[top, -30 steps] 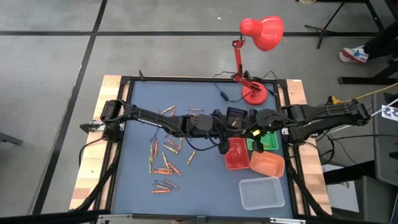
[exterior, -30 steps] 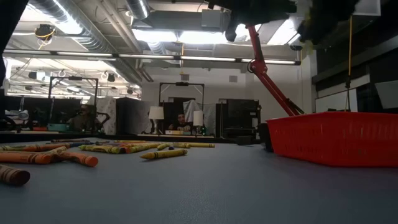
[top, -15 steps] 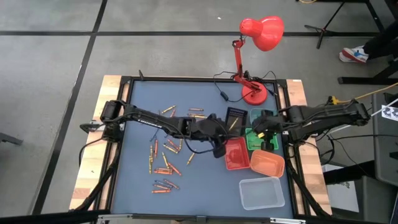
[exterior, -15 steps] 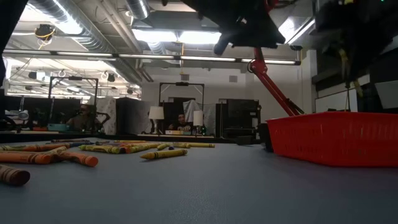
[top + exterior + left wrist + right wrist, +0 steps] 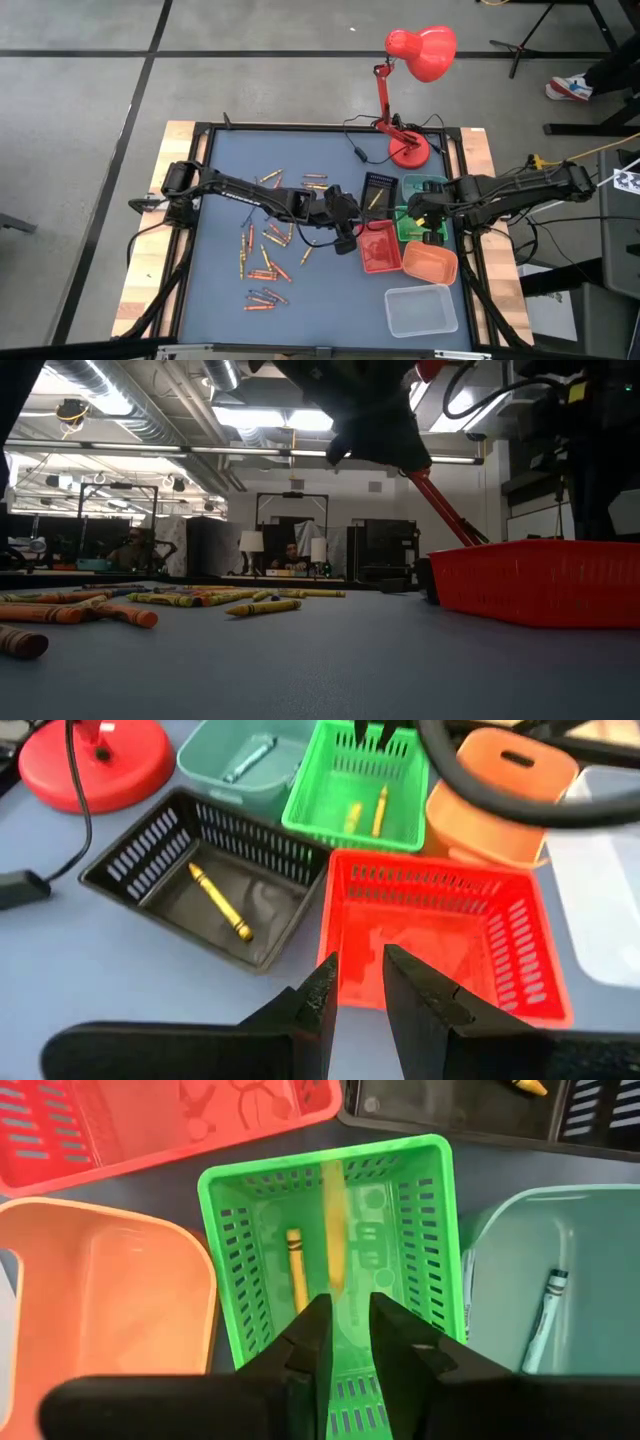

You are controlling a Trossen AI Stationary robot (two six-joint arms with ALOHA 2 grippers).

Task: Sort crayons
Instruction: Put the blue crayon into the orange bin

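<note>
Red lamp behind trays, right end effector parted over green tray, yellow crayon loose.

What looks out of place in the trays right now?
The sorting looks inconsistent: one yellow crayon lies in the black tray, while two more yellow crayons show in the green tray, under the right gripper. The same colour in two trays looks like a mix-up. Nothing is spilled or tipped.
</note>
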